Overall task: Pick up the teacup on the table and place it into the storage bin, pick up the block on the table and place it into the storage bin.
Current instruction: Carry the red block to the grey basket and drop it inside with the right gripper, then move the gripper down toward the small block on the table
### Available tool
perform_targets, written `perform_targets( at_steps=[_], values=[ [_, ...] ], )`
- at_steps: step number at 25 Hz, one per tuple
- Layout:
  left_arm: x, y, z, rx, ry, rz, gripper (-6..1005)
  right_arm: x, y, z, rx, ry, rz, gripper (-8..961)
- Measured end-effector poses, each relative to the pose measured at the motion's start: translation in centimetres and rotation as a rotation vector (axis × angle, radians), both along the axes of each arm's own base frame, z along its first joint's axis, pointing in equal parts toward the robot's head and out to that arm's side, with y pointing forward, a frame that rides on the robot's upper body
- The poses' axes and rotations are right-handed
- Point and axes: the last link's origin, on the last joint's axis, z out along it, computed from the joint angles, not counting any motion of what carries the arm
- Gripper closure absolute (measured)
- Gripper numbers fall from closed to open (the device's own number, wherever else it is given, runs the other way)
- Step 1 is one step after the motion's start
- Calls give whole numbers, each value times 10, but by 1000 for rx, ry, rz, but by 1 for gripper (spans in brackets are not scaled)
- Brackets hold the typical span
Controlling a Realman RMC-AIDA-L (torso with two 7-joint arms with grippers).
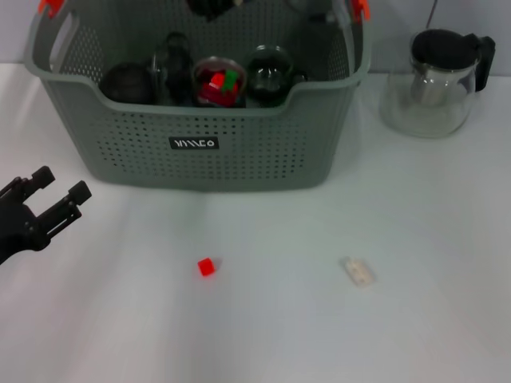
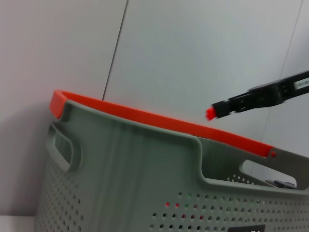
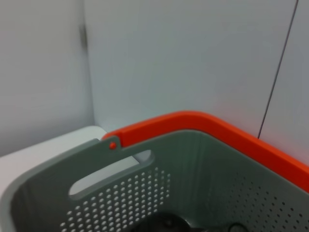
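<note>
The grey storage bin stands at the back of the table, also filling the left wrist view and right wrist view. Inside it are several dark glass teacups; one holds red and green blocks. No teacup stands on the table. A red block lies on the table in front of the bin. My left gripper hovers open and empty at the left, well short of that block. My right gripper hangs above the bin with a small red block at its tip.
A glass teapot with a black lid and handle stands right of the bin. A small pale object lies on the white table at the front right. A long orange handle lies along the bin's rim.
</note>
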Motion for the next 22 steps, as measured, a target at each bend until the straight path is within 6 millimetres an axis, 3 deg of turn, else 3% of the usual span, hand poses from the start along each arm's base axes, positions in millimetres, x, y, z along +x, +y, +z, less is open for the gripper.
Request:
perform_targets(
  at_steps=[10,15,17,22],
  values=[
    [0,0,0,0,1,-1,246,-6,8,1,52,-53,-26,745],
    [0,0,0,4,0,0,246,-7,5,5,41,-54,-15,532],
    [0,0,1,5,-1,0,246,-5,1,13,27,-40,2,491],
    [0,0,1,6,0,2,246,18,-38,52,5,147,142,389]
  ],
)
